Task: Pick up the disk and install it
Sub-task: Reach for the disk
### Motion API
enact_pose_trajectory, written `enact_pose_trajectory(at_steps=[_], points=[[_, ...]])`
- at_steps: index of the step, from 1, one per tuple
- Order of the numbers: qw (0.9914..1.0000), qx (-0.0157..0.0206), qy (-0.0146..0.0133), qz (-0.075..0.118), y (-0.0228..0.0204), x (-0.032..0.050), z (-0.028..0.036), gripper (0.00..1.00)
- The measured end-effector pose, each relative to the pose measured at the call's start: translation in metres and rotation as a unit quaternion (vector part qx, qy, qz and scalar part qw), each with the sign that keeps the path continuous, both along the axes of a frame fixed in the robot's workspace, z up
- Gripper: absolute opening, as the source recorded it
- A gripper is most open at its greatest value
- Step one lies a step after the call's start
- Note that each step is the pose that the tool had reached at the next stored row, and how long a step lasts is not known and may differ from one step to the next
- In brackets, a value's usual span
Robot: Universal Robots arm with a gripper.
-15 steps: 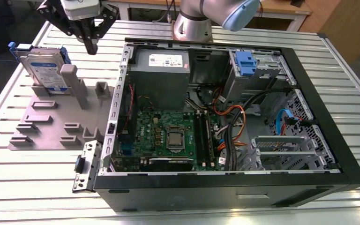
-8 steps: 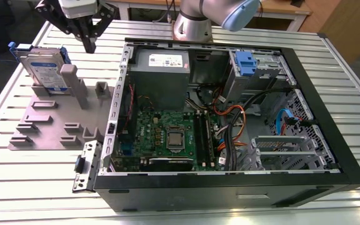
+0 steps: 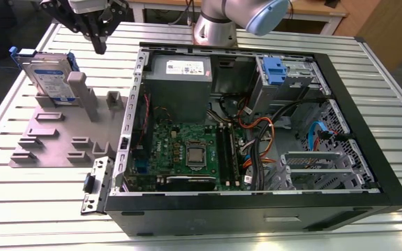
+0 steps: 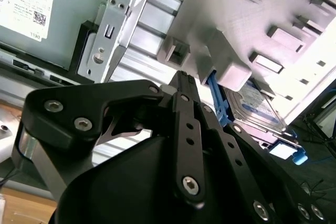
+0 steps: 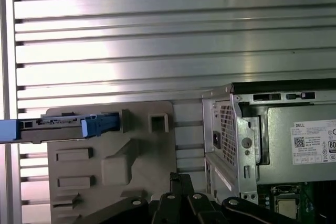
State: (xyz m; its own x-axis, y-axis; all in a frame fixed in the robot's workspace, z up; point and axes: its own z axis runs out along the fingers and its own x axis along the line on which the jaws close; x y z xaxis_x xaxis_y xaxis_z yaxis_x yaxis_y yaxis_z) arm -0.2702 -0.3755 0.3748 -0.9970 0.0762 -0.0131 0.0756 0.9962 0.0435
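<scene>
**A:** What is the gripper (image 3: 101,48) doing?

**B:** It is hanging clenched. The black fingers are pressing together with nothing between them. The tips are pointing down, clear of everything.

**A:** What is lying nearest below it?

**B:** The grey fixture plate (image 3: 54,141), which is carrying upright posts and shallow pockets. In the second wrist view the fingertips (image 4: 184,85) are lining up close to one hollow square post (image 4: 176,51) and are not touching it.

**A:** And the disk?

**B:** The disk (image 3: 47,78) is standing on edge in a slot of that fixture. It is sitting just beside and below the gripper, on the side facing away from the computer, and apart from the fingers. In the exterior view its white-and-blue label is facing outward and a blue carrier frame is edging it. The first wrist view is catching it edge-on, with the blue frame end poking past a post.

**A:** What about the gripper's other side?

**B:** The open computer case (image 3: 140,89) is lying on its side there, with its sheet-metal wall near the gripper. Just inside, the grey power supply (image 3: 180,73) is sitting with a white sticker showing. Beyond that the green motherboard (image 3: 187,151) is lying flat. Farther off, a blue bracket (image 3: 274,70) is sitting in the drive bay by the far wall.

**A:** What is under it all?

**B:** A slatted aluminium table (image 3: 19,204) is carrying both fixture and case.
</scene>
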Motion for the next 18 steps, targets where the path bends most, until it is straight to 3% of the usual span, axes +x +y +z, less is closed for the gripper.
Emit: enact_pose_trajectory(at_steps=[5, 18], points=[[1.0, 0.0, 0.0, 0.0, 0.0014, -0.0084, -0.0004, 0.11], [1.0, 0.0, 0.0, 0.0, 0.0014, -0.0097, -0.0004, 0.11]])
